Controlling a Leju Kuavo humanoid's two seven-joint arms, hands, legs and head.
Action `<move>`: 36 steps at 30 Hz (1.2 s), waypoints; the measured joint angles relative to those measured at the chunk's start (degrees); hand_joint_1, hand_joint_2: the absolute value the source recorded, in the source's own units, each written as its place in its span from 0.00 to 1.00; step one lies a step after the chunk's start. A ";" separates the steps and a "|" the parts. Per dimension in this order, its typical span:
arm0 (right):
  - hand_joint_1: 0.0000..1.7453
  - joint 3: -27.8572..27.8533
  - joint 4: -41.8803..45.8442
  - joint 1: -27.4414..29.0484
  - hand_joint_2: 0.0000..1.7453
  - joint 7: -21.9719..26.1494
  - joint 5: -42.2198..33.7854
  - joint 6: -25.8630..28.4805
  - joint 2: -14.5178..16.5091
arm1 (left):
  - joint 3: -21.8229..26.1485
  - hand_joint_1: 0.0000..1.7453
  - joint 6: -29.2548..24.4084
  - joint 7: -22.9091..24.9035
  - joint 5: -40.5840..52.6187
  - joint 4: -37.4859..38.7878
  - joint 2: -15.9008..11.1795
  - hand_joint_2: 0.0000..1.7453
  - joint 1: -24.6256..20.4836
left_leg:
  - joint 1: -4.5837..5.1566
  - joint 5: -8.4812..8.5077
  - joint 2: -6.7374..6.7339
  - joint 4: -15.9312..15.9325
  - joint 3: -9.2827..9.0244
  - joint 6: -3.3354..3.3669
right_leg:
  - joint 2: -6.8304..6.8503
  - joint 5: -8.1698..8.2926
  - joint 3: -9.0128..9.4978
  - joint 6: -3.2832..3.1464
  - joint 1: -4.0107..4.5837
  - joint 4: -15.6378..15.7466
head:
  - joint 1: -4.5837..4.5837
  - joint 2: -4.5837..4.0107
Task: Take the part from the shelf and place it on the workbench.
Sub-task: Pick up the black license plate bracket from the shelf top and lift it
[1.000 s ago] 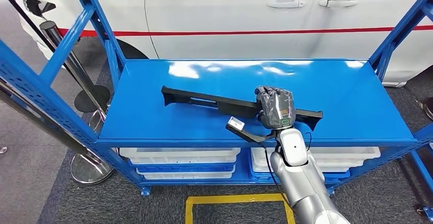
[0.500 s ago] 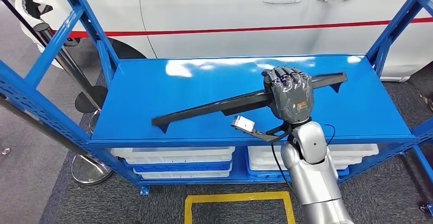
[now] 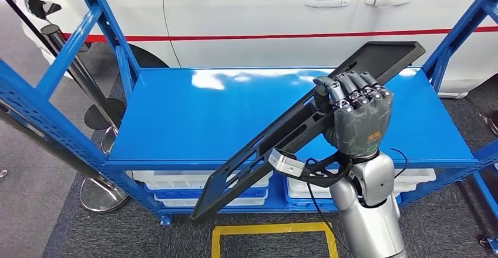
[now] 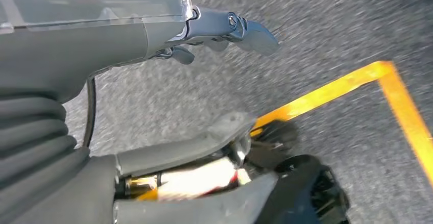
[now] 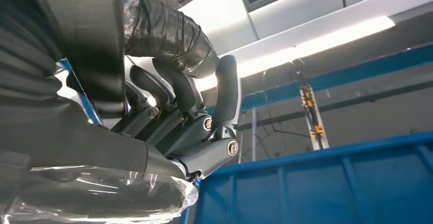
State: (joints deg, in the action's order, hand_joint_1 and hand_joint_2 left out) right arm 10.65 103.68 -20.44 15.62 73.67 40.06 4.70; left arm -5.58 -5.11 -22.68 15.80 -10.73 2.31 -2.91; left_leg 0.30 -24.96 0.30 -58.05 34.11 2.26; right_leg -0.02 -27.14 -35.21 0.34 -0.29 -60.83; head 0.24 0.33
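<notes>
Right hand: the right hand [image 3: 356, 117] is seen raised above the front right part of the shelf, its fingers [image 3: 352, 87] curled over the upper edge of the part, which is gripped; in the right wrist view the fingers [image 5: 204, 117] are wrapped round a dark bar.
Part: the part [image 3: 293, 131], a long flat black piece with slots, is held clear of the shelf and tilted steeply; its far end is raised toward the car at the right, and its near end hangs low past the shelf's front edge, over the bins.
Left hand: the left hand [image 4: 224, 30] is seen over grey floor, with its fingers loosely extended and nothing held.
Shelf: the blue shelf [image 3: 194, 123] is framed by blue uprights.
Bins: white bins [image 3: 176, 181] are stacked on the level below.
Car: a white car [image 3: 264, 11] with a red stripe is parked just behind the shelf.
Floor: a yellow line [image 3: 270, 230] is marked on the grey floor in front of the shelf; a yellow line [image 4: 357, 81] is also seen in the left wrist view.
</notes>
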 joint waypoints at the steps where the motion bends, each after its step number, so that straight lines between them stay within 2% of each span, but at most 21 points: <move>1: 1.00 0.31 0.16 0.00 1.00 -0.23 -0.22 0.00 -0.27 | 0.03 0.00 0.85 0.46 -0.09 0.00 0.09 1.00 0.02 | -0.14 0.27 -0.04 0.44 -0.20 0.28 | -0.01 -1.35 -0.90 0.21 0.00 -2.04 | -0.01 0.00; 3: 1.00 1.04 0.26 0.18 1.00 -0.92 -0.34 0.00 -0.91 | 0.12 0.00 2.17 1.11 -0.09 0.00 0.27 1.00 -0.03 | -0.15 0.43 -0.08 0.60 -0.22 0.61 | 0.00 -4.95 -4.17 0.48 -0.10 -8.96 | -0.02 0.00; 4: 1.00 1.41 0.22 0.35 1.00 -1.34 -0.27 0.00 -1.20 | 0.14 0.00 2.38 1.37 0.26 0.00 0.37 1.00 -0.07 | -0.12 0.41 -0.07 0.54 -0.16 0.69 | 0.00 -6.14 -5.74 0.59 -0.10 -12.18 | -0.01 0.00; 5: 1.00 1.77 0.14 0.51 1.00 -1.76 -0.18 -0.01 -1.47 | 0.09 0.00 2.23 1.61 0.91 0.00 0.50 1.00 -0.12 | -0.11 0.37 -0.05 0.45 -0.12 0.71 | 0.00 -6.26 -6.53 0.68 -0.13 -13.77 | -0.02 0.00; 6: 1.00 2.10 0.05 0.61 1.00 -2.15 -0.12 -0.01 -1.69 | -0.05 0.00 1.83 1.86 1.78 0.00 0.62 1.00 -0.20 | -0.11 0.31 -0.03 0.33 -0.11 0.70 | 0.01 -5.33 -6.31 0.74 -0.17 -13.29 | -0.03 0.00; 9: 1.00 3.11 -0.13 0.65 1.00 -2.96 0.16 -0.01 -2.10 | -1.02 0.00 0.86 2.48 4.07 0.00 1.03 1.00 -0.96 | -0.01 -0.14 0.11 -0.52 0.05 0.19 | 0.02 -0.42 -1.28 0.53 -0.30 -3.34 | -0.02 0.00; 11: 1.00 3.61 -0.18 1.01 1.00 -2.89 0.44 -0.02 -2.18 | -1.45 0.00 1.31 2.57 4.15 0.00 1.22 1.00 -1.55 | 0.13 -0.41 0.18 -1.02 0.31 -0.34 | -0.01 0.45 0.54 0.02 -0.18 0.43 | -0.01 0.00; 15: 1.00 4.07 -0.38 2.89 1.00 -2.04 0.65 -0.02 -2.13 | -1.46 0.00 2.93 2.51 3.44 0.00 1.37 1.00 -1.84 | -0.03 -1.38 0.15 -2.13 0.74 -1.51 | -0.05 0.69 0.71 -1.26 -0.13 1.00 | 0.00 0.00; 16: 1.00 4.32 -0.52 3.16 1.00 -1.90 0.63 -0.02 -2.11 | -1.45 0.00 3.05 2.53 3.50 0.00 1.39 1.00 -1.82 | -0.13 -2.59 0.12 -3.90 1.50 -1.82 | -0.01 0.80 0.76 -1.55 -0.24 1.15 | 0.00 0.00; 19: 1.00 6.01 -1.74 4.28 1.00 -1.80 0.58 -0.04 -2.04 | -1.45 0.00 3.37 2.93 3.98 0.00 1.45 1.00 -1.67 | -0.51 -7.26 0.06 -13.51 5.89 -2.51 | 0.14 0.79 0.76 -1.97 -0.10 1.18 | 0.00 0.00; 20: 1.00 6.89 -2.34 4.86 1.00 -1.64 0.42 -0.04 -1.92 | -1.45 0.00 3.55 3.22 4.15 0.00 1.45 1.00 -1.55 | -0.58 -7.68 0.06 -15.52 6.87 -2.61 | 0.16 0.76 0.76 -2.02 -0.02 1.16 | 0.00 0.00; 21: 1.00 7.91 -2.94 5.35 1.00 -1.35 0.09 -0.04 -1.67 | -1.45 0.00 3.71 3.57 4.34 0.00 1.45 1.00 -1.45 | -0.60 -7.04 0.06 -15.52 6.91 -2.59 | 0.15 0.73 0.77 -2.05 0.04 1.13 | 0.01 0.00; 22: 1.00 8.90 -3.44 5.68 1.00 -1.02 -0.33 -0.04 -1.36 | -1.45 0.00 3.85 3.89 4.57 0.00 1.45 1.00 -1.40 | -0.58 -5.49 0.06 -13.46 5.95 -2.45 | 0.11 0.71 0.81 -2.06 0.08 1.12 | 0.01 0.00; 23: 1.00 9.93 -3.92 5.83 1.00 -0.70 -0.85 -0.04 -0.98 | -1.45 0.00 3.96 4.19 4.84 0.00 1.45 1.00 -1.41 | -0.54 -3.47 0.05 -9.85 4.20 -2.19 | 0.07 0.68 0.86 -2.04 0.10 1.12 | 0.01 0.00; 25: 1.00 11.59 -4.81 5.80 1.00 -0.47 -2.29 -0.04 -0.37 | -1.46 0.00 4.02 4.56 5.17 0.00 1.43 1.00 -1.55 | -0.23 -0.99 0.05 -3.18 0.98 -1.52 | 0.04 0.64 0.87 -1.80 0.18 1.10 | 0.01 0.00; 26: 1.00 12.37 -5.40 5.70 1.00 -0.61 -3.48 -0.08 -0.22 | -1.47 0.00 3.99 4.65 5.25 0.00 1.41 1.00 -1.64 | -0.03 -0.62 0.05 -1.44 0.20 -1.23 | 0.08 0.65 0.81 -1.57 0.18 1.10 | 0.00 0.00; 30: 1.00 17.22 -8.65 4.05 1.00 -2.08 -8.87 -0.57 -0.20 | -1.48 0.00 3.84 4.69 5.73 0.00 1.29 1.00 -1.92 | 0.05 -0.10 0.00 0.12 -0.30 -0.17 | 0.10 0.28 0.53 -0.47 0.01 0.67 | -0.01 0.00; 32: 1.00 20.00 -9.94 2.90 1.00 -2.45 -10.56 -0.98 -0.19 | -1.46 0.00 3.80 4.69 5.90 0.00 1.17 1.00 -2.41 | -0.21 0.34 -0.12 0.73 -0.51 0.36 | 0.06 -2.39 -1.24 -0.09 -0.04 -3.41 | -0.01 0.00; 34: 1.00 21.78 -11.12 2.30 1.00 -2.71 -11.49 -1.21 -0.18 | -1.45 0.00 3.76 4.69 5.92 -0.01 1.08 1.00 -2.83 | -0.20 0.39 -0.09 0.72 -0.39 0.59 | 0.04 -5.83 -4.58 0.25 -0.16 -10.67 | -0.02 0.00; 35: 1.00 22.26 -11.65 2.21 1.00 -2.82 -11.70 -1.21 -0.19 | -1.45 0.00 3.75 4.69 5.92 -0.02 1.06 1.00 -2.89 | -0.20 0.38 -0.06 0.64 -0.35 0.60 | 0.04 -6.57 -5.81 0.42 -0.26 -13.32 | -0.02 0.00; 36: 1.00 22.55 -12.07 2.09 1.00 -2.91 -11.83 -1.21 -0.19 | -1.45 0.00 3.75 4.70 5.93 -0.02 1.05 1.00 -2.87 | -0.22 0.35 -0.02 0.52 -0.31 0.57 | 0.05 -6.22 -6.13 0.56 -0.37 -14.02 | -0.02 0.00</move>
State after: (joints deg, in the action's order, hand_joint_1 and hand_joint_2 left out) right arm 33.20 91.61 -18.35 12.70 61.84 38.86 4.51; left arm -7.04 -1.37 -17.98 21.73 -10.75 3.35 -5.79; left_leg 0.08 -24.62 0.28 -57.53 33.80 2.83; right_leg 0.03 -33.36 -41.35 0.91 -0.66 -74.85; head 0.22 0.33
